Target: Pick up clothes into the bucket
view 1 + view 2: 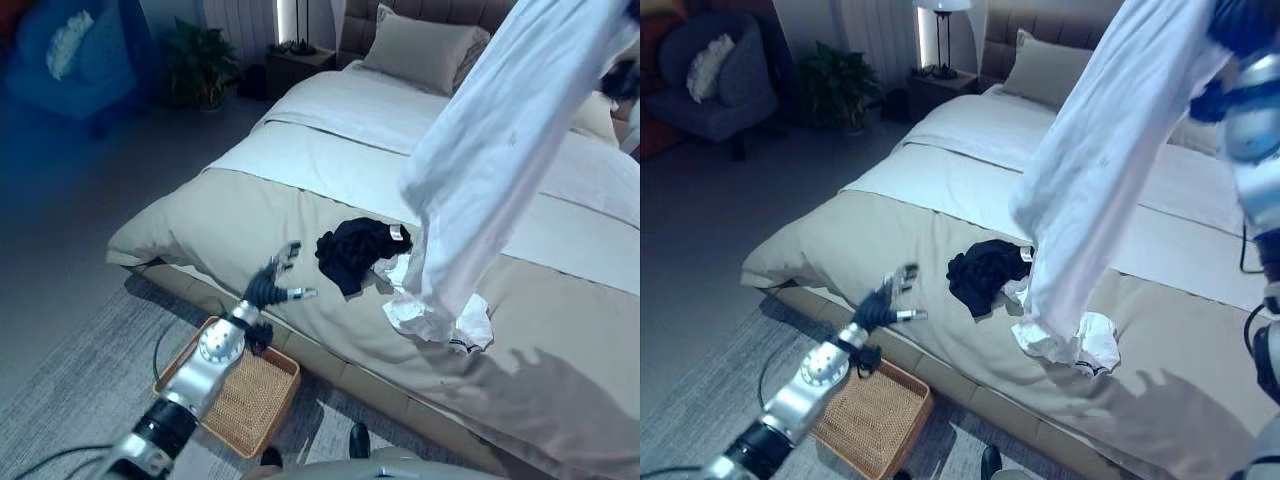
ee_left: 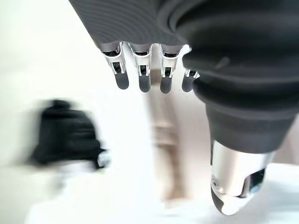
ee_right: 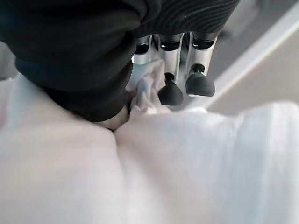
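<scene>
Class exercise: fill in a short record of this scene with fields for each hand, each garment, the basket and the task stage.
right hand: raised, fingers curled on the white garment
white garment: hanging from the right hand, lower end in the air above the bed
left hand: open, hovering near the bed's edge
black garment: lying crumpled on the bed
basket: wicker, on the floor beside the bed
task stage: white garment lifted, not yet in the basket

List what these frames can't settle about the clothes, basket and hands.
- Right hand: in its wrist view the white shirt bunches round the curled fingers, hiding how much cloth they clamp.
- White shirt: its top is cut off by the upper edge in both eye views.
- Black garment: crumpled on the bed and blurred in the left wrist view, so its type is unclear.
- Wicker basket: the left arm covers part of it; left hand open.
</scene>
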Tool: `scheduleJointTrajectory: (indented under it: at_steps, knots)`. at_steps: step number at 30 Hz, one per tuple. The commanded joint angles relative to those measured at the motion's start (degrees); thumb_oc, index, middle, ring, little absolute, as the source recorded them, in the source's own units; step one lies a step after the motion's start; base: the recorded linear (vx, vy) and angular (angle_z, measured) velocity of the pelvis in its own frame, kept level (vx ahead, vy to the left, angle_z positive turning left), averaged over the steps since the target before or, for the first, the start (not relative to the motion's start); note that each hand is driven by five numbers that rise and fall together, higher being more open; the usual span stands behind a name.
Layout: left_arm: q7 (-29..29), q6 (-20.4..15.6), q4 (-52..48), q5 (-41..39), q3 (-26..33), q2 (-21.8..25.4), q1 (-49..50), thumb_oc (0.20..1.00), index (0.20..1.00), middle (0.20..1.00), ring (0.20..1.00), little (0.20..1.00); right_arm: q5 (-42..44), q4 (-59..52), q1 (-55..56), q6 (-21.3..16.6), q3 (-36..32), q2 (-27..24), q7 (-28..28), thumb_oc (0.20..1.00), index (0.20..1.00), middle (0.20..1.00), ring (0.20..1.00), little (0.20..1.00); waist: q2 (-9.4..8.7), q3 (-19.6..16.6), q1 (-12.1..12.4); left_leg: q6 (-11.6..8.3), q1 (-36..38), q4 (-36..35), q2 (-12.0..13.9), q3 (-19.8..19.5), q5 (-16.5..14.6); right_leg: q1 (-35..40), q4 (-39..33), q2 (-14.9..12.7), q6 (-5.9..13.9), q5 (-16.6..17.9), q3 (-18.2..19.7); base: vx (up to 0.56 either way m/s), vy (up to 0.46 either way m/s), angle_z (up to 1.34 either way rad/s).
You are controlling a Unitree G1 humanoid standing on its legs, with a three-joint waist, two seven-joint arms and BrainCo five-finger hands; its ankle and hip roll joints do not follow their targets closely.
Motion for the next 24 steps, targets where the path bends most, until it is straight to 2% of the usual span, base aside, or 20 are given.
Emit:
scheduleJointTrajectory:
  at_steps: [1, 5, 11, 24]
  knots:
    - [-1.32, -2.32, -2.07, -2.86, 0.4, 3.24, -8.14, 1.0, 1.0, 1.0, 1.0, 1.0, 2.56, -3.48, 0.46, -0.86, 1.0, 0.4, 5.33, 0.2, 0.2, 0.2, 0.2, 0.2, -1.97, -3.17, -0.38, 0.3, -1.19, 4.23, -1.55, -0.6, -3.38, 1.86, 5.4, -3.01, 3.83, -4.35, -1.38, -0.03, -0.014, 0.02]
    - [-1.3, -2.36, -1.96, -2.85, -2.07, 3.23, -13.97, 1.0, 1.0, 1.0, 1.0, 1.0, 3.96, -7.61, 3.04, -1.27, 1.34, 0.73, 8.91, 0.2, 0.2, 0.2, 0.2, 0.2, -2.22, -3.23, -0.08, 0.35, -1.24, 4.17, -1.65, -0.61, -2.81, 1.91, 4.97, -3.17, 3.89, -3.65, -1.41, -0.01, -0.004, 0.01]
    - [-0.16, -2.06, 3.51, -0.91, -6.64, -0.35, -22.51, 1.0, 1.0, 1.0, 1.0, 1.0, 7.88, -17.46, 3.87, -2.44, 2.72, 3.23, 13.13, 0.2, 0.2, 0.2, 0.2, 0.2, -1.92, -3.04, 0.07, 0.52, -1.18, 4.24, -1.73, -0.58, -2.69, 2.2, 4.46, -3.26, 3.98, -3.23, -1.0, -0.01, -0.004, -0.02]
    - [-0.18, 0.0, 13.27, 2.75, -12.16, -8.43, -27.66, 1.0, 1.0, 1.0, 1.0, 1.0, 8.58, -28.71, 1.72, -4.06, 3.27, 9.23, 14.48, 0.2, 0.2, 0.2, 0.2, 0.2, -1.48, -2.11, -0.22, 0.76, -0.57, 4.4, -1.85, -0.88, -2.84, 3.13, 4.44, -3.23, 3.95, -3.41, -1.63, 0.0, 0.0, 0.0]
